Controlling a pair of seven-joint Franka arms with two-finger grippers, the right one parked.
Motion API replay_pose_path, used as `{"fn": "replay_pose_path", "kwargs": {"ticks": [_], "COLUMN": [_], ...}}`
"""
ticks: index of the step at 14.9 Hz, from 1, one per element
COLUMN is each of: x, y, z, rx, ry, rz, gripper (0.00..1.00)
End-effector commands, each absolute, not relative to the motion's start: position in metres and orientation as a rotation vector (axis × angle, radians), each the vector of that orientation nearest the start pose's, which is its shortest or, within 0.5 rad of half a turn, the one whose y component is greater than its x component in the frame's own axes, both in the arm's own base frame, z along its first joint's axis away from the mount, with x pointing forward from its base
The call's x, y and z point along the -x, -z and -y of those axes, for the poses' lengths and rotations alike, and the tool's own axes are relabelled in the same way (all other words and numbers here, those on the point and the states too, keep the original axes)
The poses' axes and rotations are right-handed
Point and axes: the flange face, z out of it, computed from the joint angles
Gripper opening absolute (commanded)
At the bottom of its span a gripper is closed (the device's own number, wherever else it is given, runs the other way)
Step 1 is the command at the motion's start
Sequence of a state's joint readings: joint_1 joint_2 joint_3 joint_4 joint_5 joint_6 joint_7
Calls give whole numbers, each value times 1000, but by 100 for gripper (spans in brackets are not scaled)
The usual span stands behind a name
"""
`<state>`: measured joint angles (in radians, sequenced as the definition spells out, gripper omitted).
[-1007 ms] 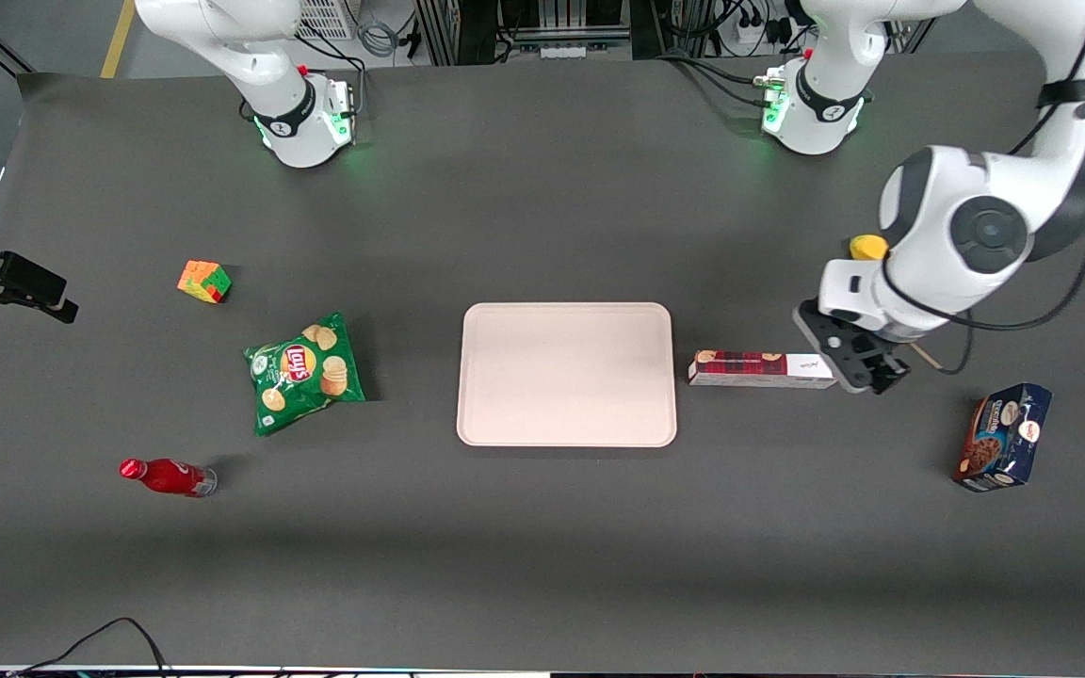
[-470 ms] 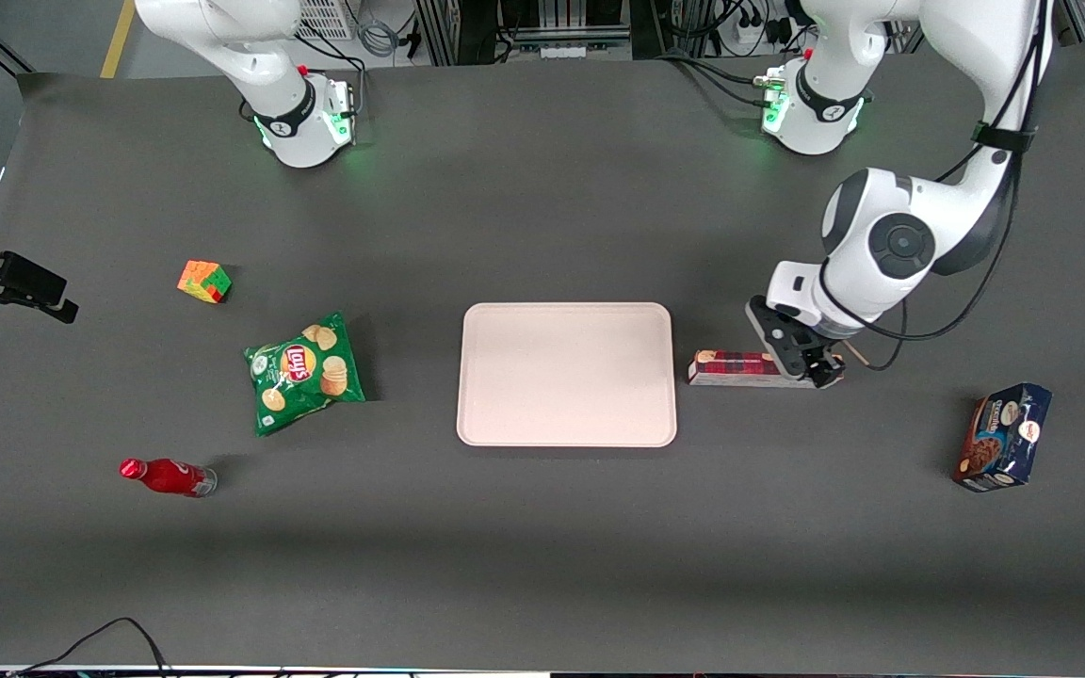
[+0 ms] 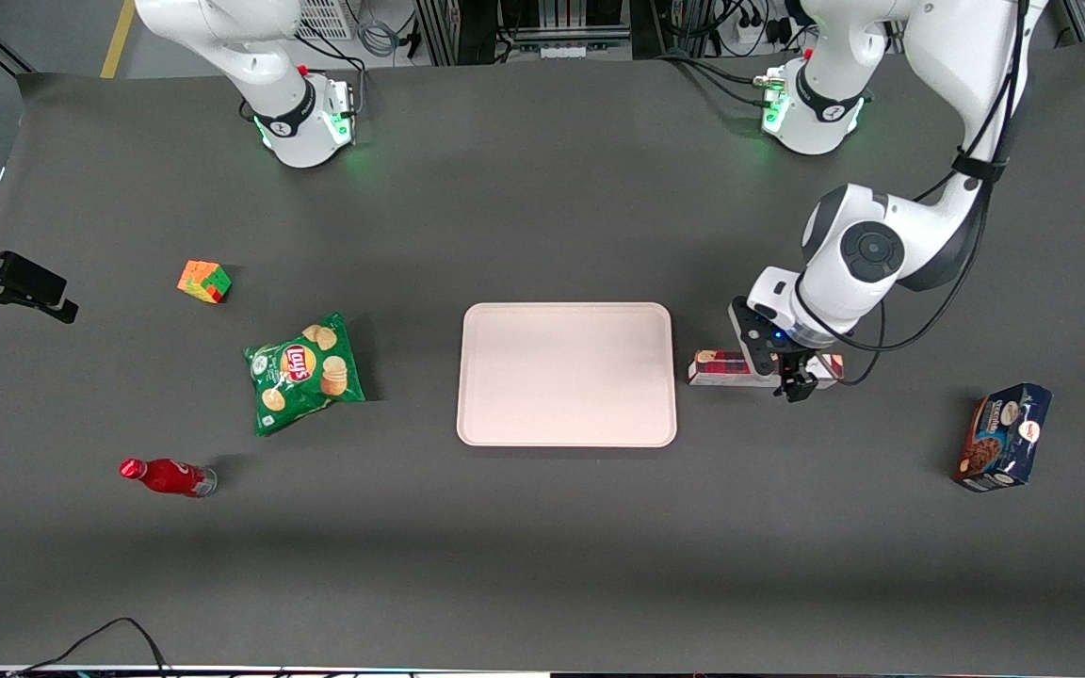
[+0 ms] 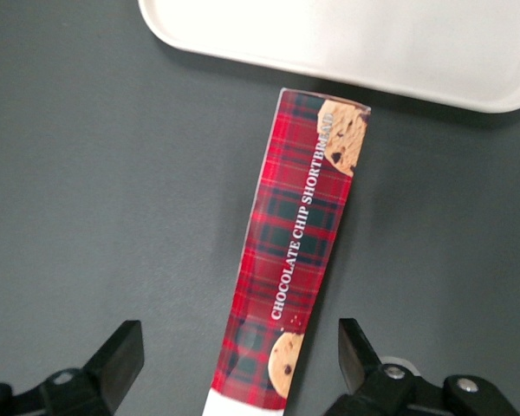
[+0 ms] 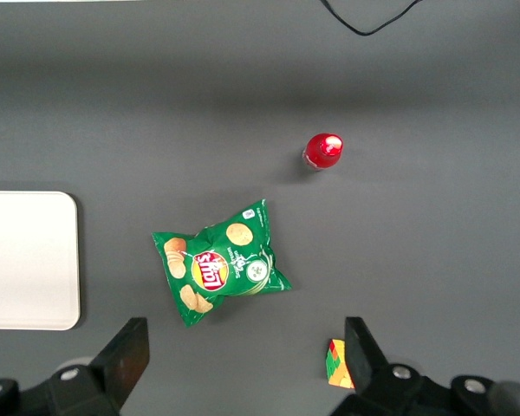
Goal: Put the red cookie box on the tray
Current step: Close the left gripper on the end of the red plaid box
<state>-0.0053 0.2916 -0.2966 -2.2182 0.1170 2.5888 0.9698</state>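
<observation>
- The tray (image 3: 566, 374) lies flat on the table.
- The red cookie box (image 4: 297, 260) lies on the table just beside the tray, one short end towards it.
- The gripper (image 4: 240, 364) is over the box end away from the tray, fingers spread on both long sides of the box, not touching it.

The working left arm (image 3: 867, 254) is glossy white with rounded joint housings, a dark grey disc cap and grey bands, black cables looping alongside, a green-lit base (image 3: 811, 113), and a black gripper (image 3: 781, 363) with wedge-shaped black fingers (image 4: 355, 351) and silver screws on the finger mounts.
</observation>
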Motion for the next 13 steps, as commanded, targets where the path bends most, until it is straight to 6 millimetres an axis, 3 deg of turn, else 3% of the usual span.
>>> {"fn": "replay_pose_path", "kwargs": {"ticks": [1,5,10,11,13], "x": [-534,-529,-525,-526,-526], "y": [-245,-230,-222,-222,-223], "z": [164,152,152,152,153], "rx": [2384,2371,2374,2372,2371], "ry": [165,144,149,153,158], "rz": [-2011,-2044,-2048,-2048,-2048], "gripper": [100,100,99,94,64]}}
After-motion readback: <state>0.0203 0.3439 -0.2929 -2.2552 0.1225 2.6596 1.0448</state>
